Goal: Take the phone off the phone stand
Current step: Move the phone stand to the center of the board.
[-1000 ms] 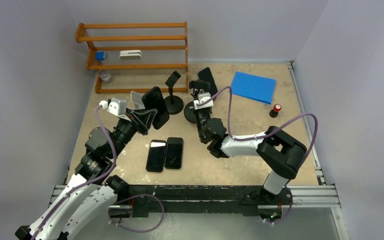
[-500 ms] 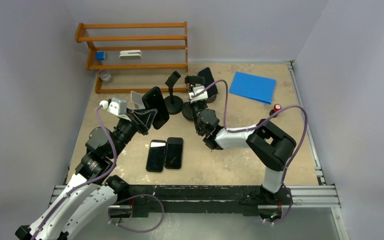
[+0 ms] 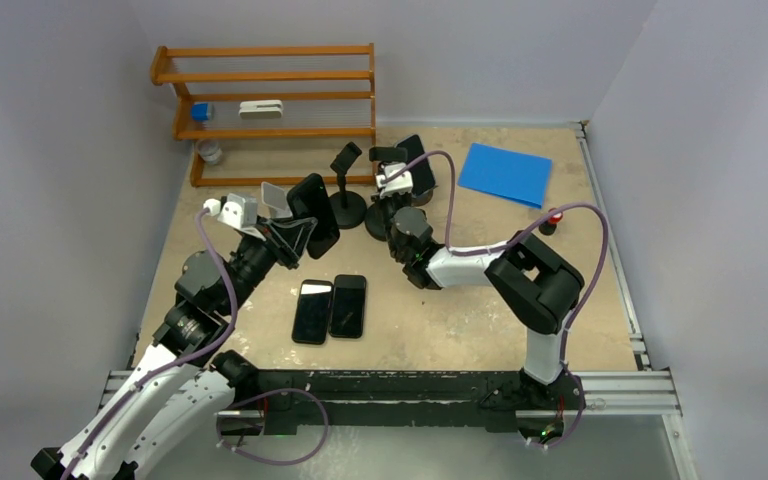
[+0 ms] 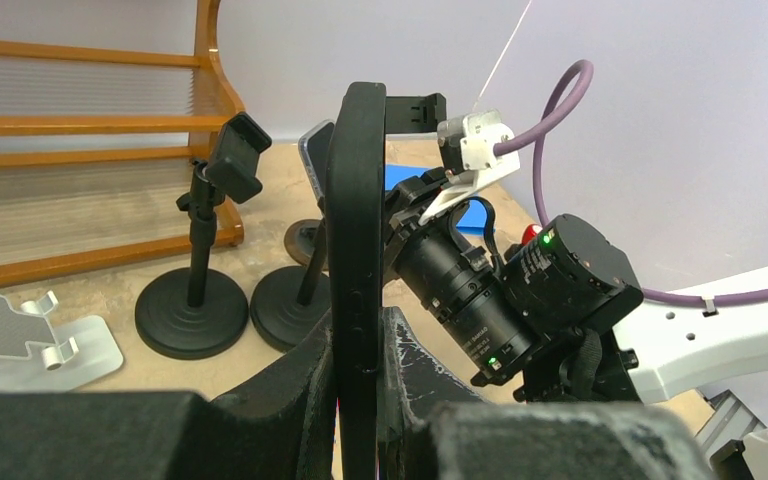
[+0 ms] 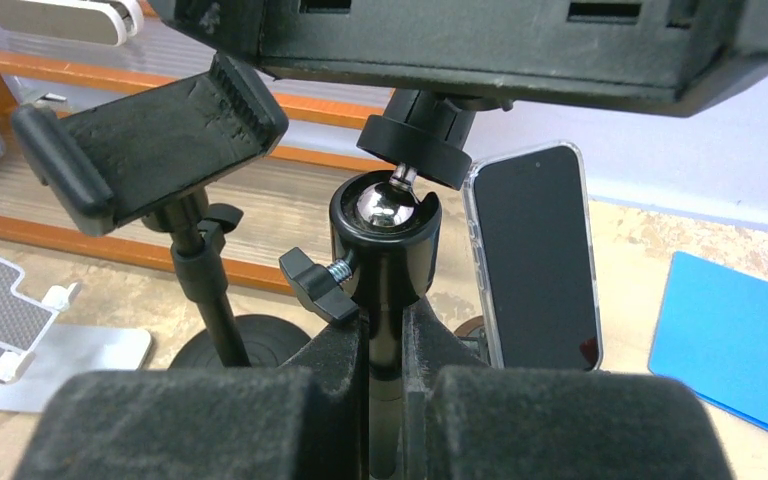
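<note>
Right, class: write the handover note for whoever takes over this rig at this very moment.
Left gripper: shut on the black phone, held edge-on in the air.
Right gripper: shut on the pole of the phone stand.
Done: the black phone looks out of that stand.
Left: set it down, perhaps beside the two flat phones, then release the stand.

From the left wrist the black phone (image 4: 356,240) shows edge-on only, its lower end buried in the left gripper (image 4: 358,350). From the right wrist the phone stand (image 5: 384,240) loses its cradle past the top edge, and the right gripper (image 5: 385,350) hides its base. The blue item (image 3: 201,111) on the wooden rack (image 3: 260,51) is too small to name.
</note>
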You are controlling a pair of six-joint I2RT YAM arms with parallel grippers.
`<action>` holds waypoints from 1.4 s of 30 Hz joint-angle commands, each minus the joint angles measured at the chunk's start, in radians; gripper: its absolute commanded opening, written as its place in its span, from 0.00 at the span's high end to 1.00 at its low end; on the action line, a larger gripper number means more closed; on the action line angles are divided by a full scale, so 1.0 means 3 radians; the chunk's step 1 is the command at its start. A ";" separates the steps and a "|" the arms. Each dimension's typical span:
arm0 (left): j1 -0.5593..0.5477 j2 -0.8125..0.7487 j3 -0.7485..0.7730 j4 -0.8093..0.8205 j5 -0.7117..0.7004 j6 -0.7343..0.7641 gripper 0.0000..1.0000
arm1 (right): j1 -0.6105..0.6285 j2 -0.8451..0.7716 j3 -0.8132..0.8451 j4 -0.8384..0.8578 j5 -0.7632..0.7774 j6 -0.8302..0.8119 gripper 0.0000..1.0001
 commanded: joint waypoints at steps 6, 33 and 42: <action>-0.0026 -0.0040 0.0041 0.0387 -0.0018 0.0032 1.00 | -0.0087 0.0058 0.0360 0.0269 -0.0092 0.0149 1.00; -0.0025 -0.0013 0.0036 0.0395 0.0009 0.0003 1.00 | -0.0130 0.0032 0.0273 0.0235 0.0034 0.0092 1.00; -0.0025 -0.0014 0.0031 0.0396 0.0011 -0.0004 1.00 | -0.0129 -0.0022 0.0200 0.0356 0.0120 -0.0023 1.00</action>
